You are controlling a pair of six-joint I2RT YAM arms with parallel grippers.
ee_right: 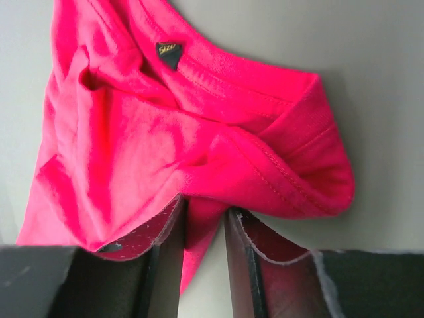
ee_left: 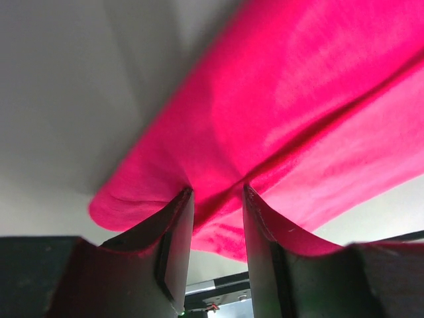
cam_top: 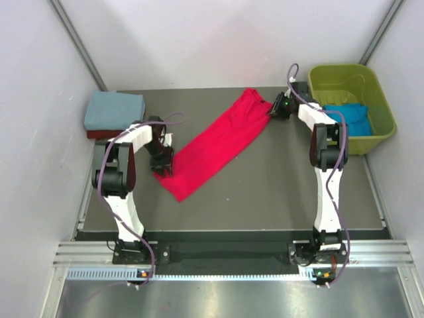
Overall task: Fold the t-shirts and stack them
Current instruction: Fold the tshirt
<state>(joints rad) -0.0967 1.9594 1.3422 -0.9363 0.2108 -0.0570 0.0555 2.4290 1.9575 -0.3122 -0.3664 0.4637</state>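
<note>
A bright red t-shirt [cam_top: 218,142] lies stretched in a long diagonal band across the dark table. My left gripper [cam_top: 163,169] is at its lower left end. In the left wrist view the left gripper [ee_left: 217,192] is part open, its fingertips on either side of a bunched fold of the red cloth [ee_left: 298,99]. My right gripper [cam_top: 273,109] is at the upper right end, by the collar. In the right wrist view the right gripper [ee_right: 205,212] stands narrow with a fold of the shirt [ee_right: 165,146] pinched at its tips, below the neck label [ee_right: 167,53].
A folded dusty blue-grey t-shirt [cam_top: 114,109] lies on a dark red one [cam_top: 99,134] at the back left corner. An olive-green tub [cam_top: 381,106] at the back right holds a bright blue t-shirt [cam_top: 349,118]. White walls close in the table's sides.
</note>
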